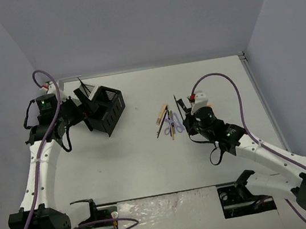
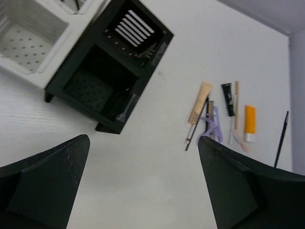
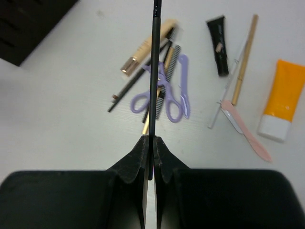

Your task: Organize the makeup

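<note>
My right gripper [image 3: 151, 143] is shut on a thin black pencil [image 3: 155, 67], which sticks straight out from the pads over the rest of the makeup. Under it on the table lie a flat beige stick [image 3: 145, 47], a lilac looped piece [image 3: 167, 98], a black tube [image 3: 218, 45], a tan pencil [image 3: 245, 59], a pink piece [image 3: 245, 129] and an orange tube with a white cap [image 3: 282, 100]. In the top view this gripper [image 1: 190, 121] is just right of the pile [image 1: 167, 122]. My left gripper [image 2: 143, 181] hangs open and empty beside the black mesh box [image 2: 112, 71].
A white mesh box [image 2: 28, 43] stands against the black box [image 1: 105, 111] at the table's back left. Grey walls close the table at the back and both sides. A purple cable [image 1: 226, 80] arcs over the right arm.
</note>
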